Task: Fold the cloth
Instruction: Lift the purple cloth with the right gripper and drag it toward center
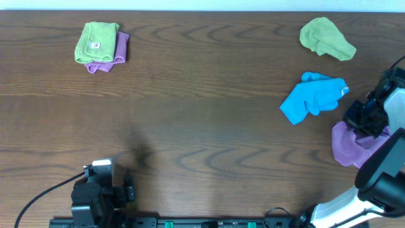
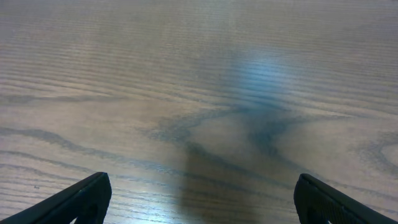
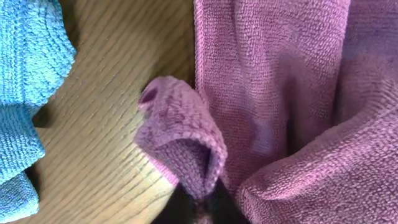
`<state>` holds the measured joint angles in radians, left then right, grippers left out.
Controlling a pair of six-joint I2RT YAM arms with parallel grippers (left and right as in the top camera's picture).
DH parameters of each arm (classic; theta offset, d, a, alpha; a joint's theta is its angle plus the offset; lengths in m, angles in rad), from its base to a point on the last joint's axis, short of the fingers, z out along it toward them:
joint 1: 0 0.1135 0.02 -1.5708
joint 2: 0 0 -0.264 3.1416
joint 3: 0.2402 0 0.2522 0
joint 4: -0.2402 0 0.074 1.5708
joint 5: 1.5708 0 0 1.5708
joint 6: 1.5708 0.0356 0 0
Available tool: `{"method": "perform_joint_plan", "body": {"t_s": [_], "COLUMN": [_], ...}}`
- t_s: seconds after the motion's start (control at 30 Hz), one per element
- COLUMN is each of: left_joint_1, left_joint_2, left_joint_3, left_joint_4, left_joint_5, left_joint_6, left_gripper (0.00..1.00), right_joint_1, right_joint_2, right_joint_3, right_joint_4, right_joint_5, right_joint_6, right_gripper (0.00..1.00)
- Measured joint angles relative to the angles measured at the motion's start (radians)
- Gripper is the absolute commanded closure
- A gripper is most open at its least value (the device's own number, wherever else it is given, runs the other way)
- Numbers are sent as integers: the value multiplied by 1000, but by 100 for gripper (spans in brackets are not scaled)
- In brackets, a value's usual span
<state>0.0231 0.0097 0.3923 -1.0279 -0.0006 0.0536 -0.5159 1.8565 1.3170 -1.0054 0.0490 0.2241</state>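
step: grab phase, judged. The crumpled lilac-purple microfibre cloth (image 1: 352, 147) was not yet spread or folded, so the fold proper hadn't started.
cloth position: bunched at the right edge of the wood-grain worktop (image 1: 209, 120), near the front-right corner, partly under the right arm.
right gripper (image 1: 366, 120): clamped on a pinched ridge of the lilac cloth (image 3: 186, 146); the wrist view showed fabric gathered into a peak running down into the jaws at bottom of frame. Fingertips themselves hidden.
left gripper (image 2: 199, 199): jaws spread wide, nothing between them, parked over bare wood near the front-left edge.
neighbours: the rumpled bright blue microfibre cloth (image 1: 313, 97) lay just beside the lilac one, towards the back; the wrist view had it at left (image 3: 25, 81), close but apart from the pinch.
elsewhere: loose lime-green cloth (image 1: 326, 38) at back-right; folded lime-green cloth on a purple one (image 1: 101, 45) at back-left.
next move needs: probably lift and drag towards the worktop's centre to flatten, keeping clear of the blue cloth; the left arm would need to come across for a second corner.
unknown: white tag not visible; can't tell which corner was gripped.
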Motion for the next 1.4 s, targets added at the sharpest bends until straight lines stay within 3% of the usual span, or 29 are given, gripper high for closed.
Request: {"method": "perform_joint_plan", "body": {"t_s": [0.17,0.3,0.4,0.67,0.83,1.0,1.27,1.33,1.4], "left_joint_1": [0,0,0,0,0,0,0,0,0], "left_joint_2": [0,0,0,0,0,0,0,0,0], "left_joint_3": [0,0,0,0,0,0,0,0,0], "left_joint_4": [0,0,0,0,0,0,0,-1,0], "left_joint_5": [0,0,0,0,0,0,0,0,0], "left_joint_6": [0,0,0,0,0,0,0,0,0], "left_gripper": [5,5,5,5,5,5,5,5,5], "right_joint_1": [2,29,95,358,523,680,841,871,917], "right_joint_2": [-61,-291,-531,-816,-837,-781,-465,-378,-286], "right_joint_3": [0,0,5,6,6,6,6,6,6], "right_joint_4": [-35,-119,-231,-442,-433,-289,71,196,315], "right_joint_5": [-1,-11,-44,-212,-313,-347,-338,-335,-333], "right_joint_6": [-3,-23,-50,-98,-98,-68,-11,9,39], "right_gripper": [99,99,99,99,99,98,99,90,24]}}
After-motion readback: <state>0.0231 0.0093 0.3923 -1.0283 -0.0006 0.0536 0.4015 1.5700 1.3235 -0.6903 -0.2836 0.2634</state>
